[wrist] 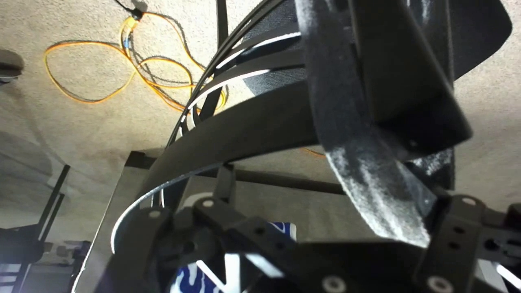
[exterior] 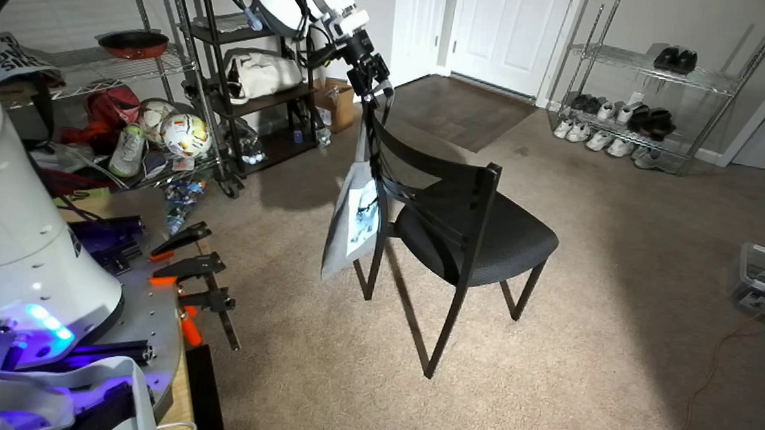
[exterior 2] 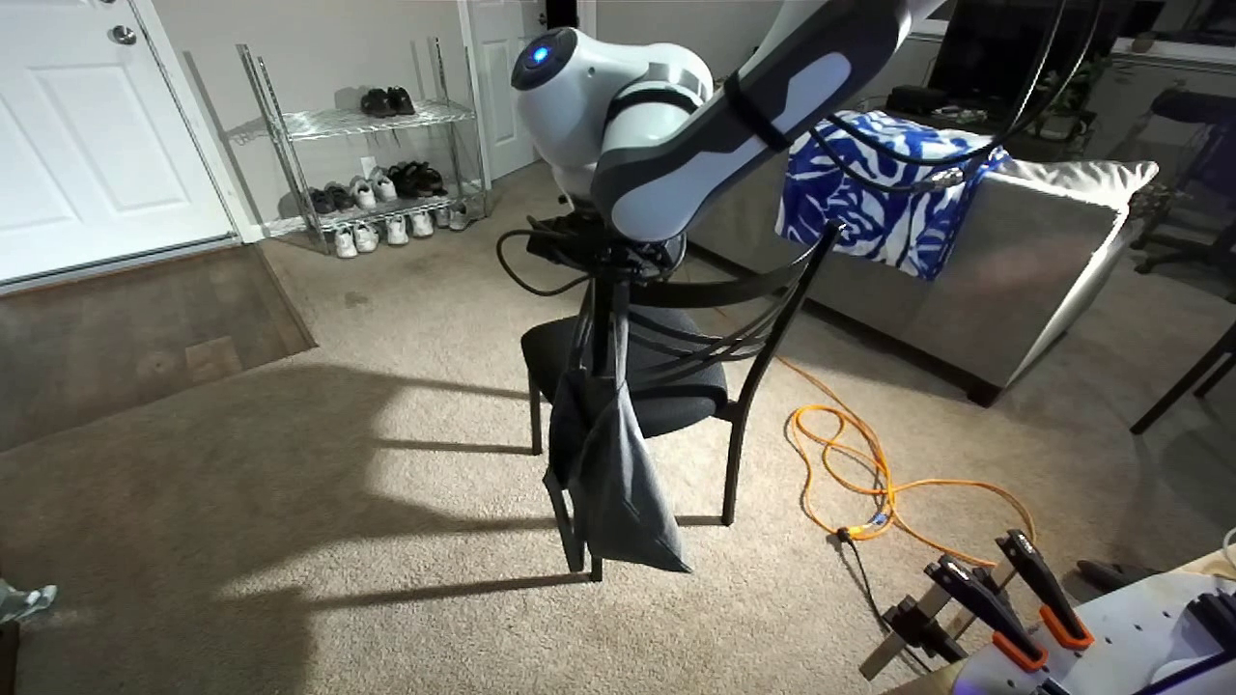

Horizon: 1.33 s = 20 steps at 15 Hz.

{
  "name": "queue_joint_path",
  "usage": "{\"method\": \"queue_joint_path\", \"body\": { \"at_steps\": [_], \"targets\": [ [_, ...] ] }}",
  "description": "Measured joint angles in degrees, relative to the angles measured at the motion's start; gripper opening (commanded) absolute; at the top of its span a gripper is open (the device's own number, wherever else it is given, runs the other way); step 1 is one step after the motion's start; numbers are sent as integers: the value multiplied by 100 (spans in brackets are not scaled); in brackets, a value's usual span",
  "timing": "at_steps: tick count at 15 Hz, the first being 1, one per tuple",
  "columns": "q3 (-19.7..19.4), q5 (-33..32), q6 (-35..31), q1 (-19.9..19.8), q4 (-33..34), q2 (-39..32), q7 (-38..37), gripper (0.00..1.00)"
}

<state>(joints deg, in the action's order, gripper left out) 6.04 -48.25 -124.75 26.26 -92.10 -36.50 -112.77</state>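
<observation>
Straight to the boldest lettering, in an exterior view: dark capitals on a white item point(exterior: 16, 60) on the wire shelf point(exterior: 108, 70), and it looks like "AY SI", remaining letters unclear! Over to the clamps point(exterior 2: 985, 608), pale lettering on their handles, too small to call. The ball point(exterior: 185, 135) carries coloured marks, also too small. And the grey bag point(exterior: 338, 235) shows a white panel point(exterior: 363, 217), its dark print too blurred to read.

Wrist view: the gripper point(wrist: 333, 189) stands with jaws apart. A gray strap point(wrist: 346, 122) runs beside the chair post point(wrist: 407, 81); contact with the right finger point(wrist: 456, 228) cannot be confirmed. An orange cord point(wrist: 132, 63) lies at left.
</observation>
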Motion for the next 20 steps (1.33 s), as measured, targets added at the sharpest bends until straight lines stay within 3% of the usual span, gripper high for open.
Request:
{"method": "queue_joint_path", "body": {
  "at_steps": [3,7,11,14,20],
  "targets": [
    [-79,-191,-604,9,-36,0,-60,100],
    [-326,-1034,-1595,58,-82,-6,-656,100],
    [-402,-1639,-1800,80,-84,-8,-1032,100],
    [-376,-1753,-1349,136,-81,-3,-1033,100],
    [-219,-1776,928,481,59,7,-1032,100]
  ]
}}
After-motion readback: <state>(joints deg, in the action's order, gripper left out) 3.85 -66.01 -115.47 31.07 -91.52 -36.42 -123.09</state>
